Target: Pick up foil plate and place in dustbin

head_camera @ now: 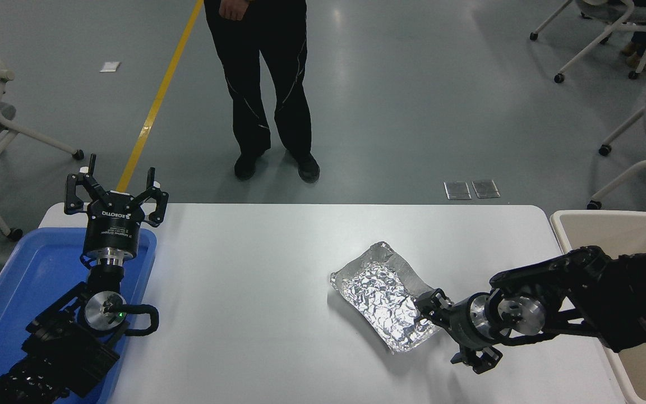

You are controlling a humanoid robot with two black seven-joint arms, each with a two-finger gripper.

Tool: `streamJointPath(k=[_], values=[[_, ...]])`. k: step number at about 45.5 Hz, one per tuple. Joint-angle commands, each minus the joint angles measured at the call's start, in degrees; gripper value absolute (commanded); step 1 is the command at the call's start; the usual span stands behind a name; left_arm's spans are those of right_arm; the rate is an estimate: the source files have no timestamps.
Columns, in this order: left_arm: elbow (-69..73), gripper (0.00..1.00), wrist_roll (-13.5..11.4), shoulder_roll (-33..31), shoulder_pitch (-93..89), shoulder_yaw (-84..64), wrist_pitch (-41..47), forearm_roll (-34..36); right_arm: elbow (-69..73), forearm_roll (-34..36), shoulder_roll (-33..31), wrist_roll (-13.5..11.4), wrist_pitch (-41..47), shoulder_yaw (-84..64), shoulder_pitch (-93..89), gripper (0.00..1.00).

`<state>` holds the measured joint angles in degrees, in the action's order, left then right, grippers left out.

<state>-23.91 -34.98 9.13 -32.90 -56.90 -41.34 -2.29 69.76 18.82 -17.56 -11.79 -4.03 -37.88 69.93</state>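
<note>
Arms first, nearest to me. My left arm sits parked at 8 o'clock over the blue tray [14, 286], and the left gripper [115, 193] points away from me with its fingers spread wide, holding nothing. My right arm comes in low from 4 o'clock, stretched across the table's right edge and over the near part of the dustbin [614, 224]. The right gripper [441, 328] has its fingers splayed: one fingertip lies at the near right corner of the foil plate [382, 294], the other hangs lower, off the plate, above bare table. I cannot tell from here whether that upper fingertip touches the foil or only overlaps it. Nothing is grasped.

The foil plate lies flat on the white table [255, 269], right of centre, its long side running from 11 o'clock to 5 o'clock. It is outside the dustbin and well apart from it.

The dustbin stands off the table's right edge at 3 o'clock, cream, its rim just beside the tabletop.

Farthest, at 12 o'clock, a person [264, 84] in dark trousers stands on the grey floor beyond the table, near a yellow floor line [157, 101].
</note>
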Motion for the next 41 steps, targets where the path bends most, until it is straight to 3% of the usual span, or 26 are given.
streamJointPath(k=[1,4,10,33,41], values=[[0.0,0.99,0.0,0.0,0.0,0.0,0.0,0.0,-2.8,0.3,1.7,0.0,-2.6,2.5,-2.9,0.64],[0.0,0.99,0.0,0.0,0.0,-0.1,0.0,0.0,-2.8,0.3,1.8,0.0,-2.6,2.5,-3.0,0.49],[0.0,0.99,0.0,0.0,0.0,-0.1,0.0,0.0,-2.8,-0.5,2.3,0.1,-2.6,2.4,-3.5,0.00],[0.0,0.99,0.0,0.0,0.0,0.0,0.0,0.0,-2.2,-1.7,2.6,0.1,-5.3,2.2,-2.9,0.00],[0.0,0.99,0.0,0.0,-0.1,0.0,0.0,0.0,0.5,-3.8,0.0,0.2,-4.1,0.0,1.0,0.00]])
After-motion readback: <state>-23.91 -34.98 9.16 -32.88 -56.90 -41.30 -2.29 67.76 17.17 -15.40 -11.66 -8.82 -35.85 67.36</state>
